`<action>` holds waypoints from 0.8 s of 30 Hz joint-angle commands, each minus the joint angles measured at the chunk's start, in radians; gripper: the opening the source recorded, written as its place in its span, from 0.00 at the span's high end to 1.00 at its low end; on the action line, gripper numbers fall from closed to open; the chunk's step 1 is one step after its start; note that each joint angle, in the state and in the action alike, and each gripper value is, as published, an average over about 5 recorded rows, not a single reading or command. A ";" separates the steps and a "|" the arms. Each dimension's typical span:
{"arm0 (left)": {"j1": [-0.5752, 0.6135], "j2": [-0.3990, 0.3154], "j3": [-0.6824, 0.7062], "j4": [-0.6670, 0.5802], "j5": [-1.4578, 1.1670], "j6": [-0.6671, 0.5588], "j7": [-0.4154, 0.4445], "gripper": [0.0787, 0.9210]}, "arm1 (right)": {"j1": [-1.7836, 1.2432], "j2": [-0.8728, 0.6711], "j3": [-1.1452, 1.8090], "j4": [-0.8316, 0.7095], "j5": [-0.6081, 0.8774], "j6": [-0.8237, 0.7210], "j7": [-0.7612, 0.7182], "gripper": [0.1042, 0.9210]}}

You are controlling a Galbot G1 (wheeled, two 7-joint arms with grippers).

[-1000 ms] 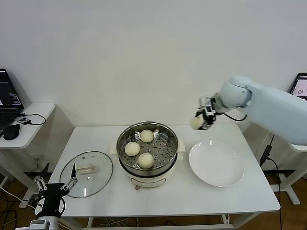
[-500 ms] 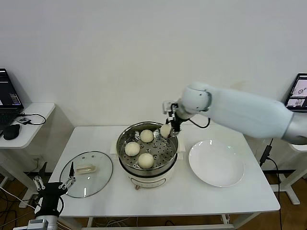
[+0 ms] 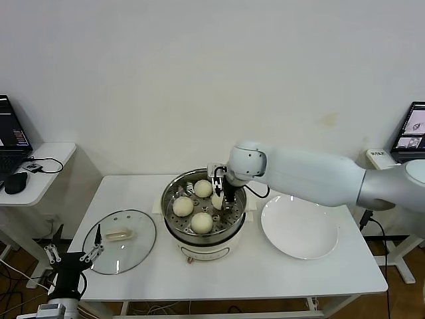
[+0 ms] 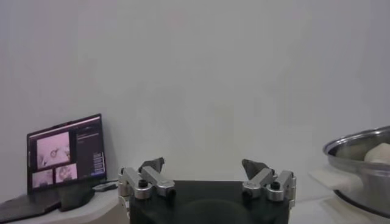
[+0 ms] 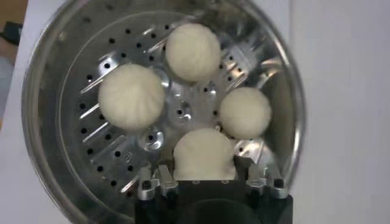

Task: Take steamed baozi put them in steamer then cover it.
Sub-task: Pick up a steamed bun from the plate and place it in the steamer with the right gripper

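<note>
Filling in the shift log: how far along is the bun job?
Three buns already sit in the steamer, and the plate is bare. The right end effector holds the fourth bun low inside the pot. Left: release it, then fit the glass lid, lying by the open left end effector.

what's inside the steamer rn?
Three baozi sit loose on the steamer's perforated tray; the right gripper holds a fourth baozi inside. The tray beneath it is only partly hidden.

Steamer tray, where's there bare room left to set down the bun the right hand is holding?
The steamer is crowded: three loose baozi ring the centre. Bare perforated tray remains under the right hand, between the held baozi and the near wall, and along the rim beside the largest bun.
</note>
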 commanded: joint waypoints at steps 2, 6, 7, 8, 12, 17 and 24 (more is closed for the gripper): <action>0.002 -0.001 0.000 -0.002 0.000 0.000 0.001 0.12 | -0.042 0.025 0.004 -0.013 -0.037 -0.024 0.023 0.37; 0.004 -0.004 0.001 -0.005 0.001 -0.001 0.001 0.12 | -0.043 0.019 0.014 -0.015 -0.051 -0.022 0.025 0.37; 0.005 -0.004 0.001 -0.007 0.001 -0.001 0.001 0.12 | -0.042 0.017 0.016 -0.015 -0.052 -0.022 0.026 0.37; 0.006 -0.005 0.001 -0.008 0.001 -0.001 0.001 0.12 | -0.043 0.016 0.018 -0.015 -0.053 -0.021 0.027 0.37; 0.007 -0.006 0.000 -0.012 0.001 0.000 0.001 0.12 | -0.045 0.010 0.027 -0.012 -0.051 -0.021 0.031 0.37; 0.007 -0.008 0.002 -0.016 0.002 0.001 0.001 0.12 | -0.047 0.001 0.040 -0.002 -0.040 -0.023 0.042 0.37; 0.011 -0.008 0.000 -0.017 0.002 0.001 0.001 0.12 | -0.015 -0.036 0.083 0.036 -0.002 -0.025 0.047 0.23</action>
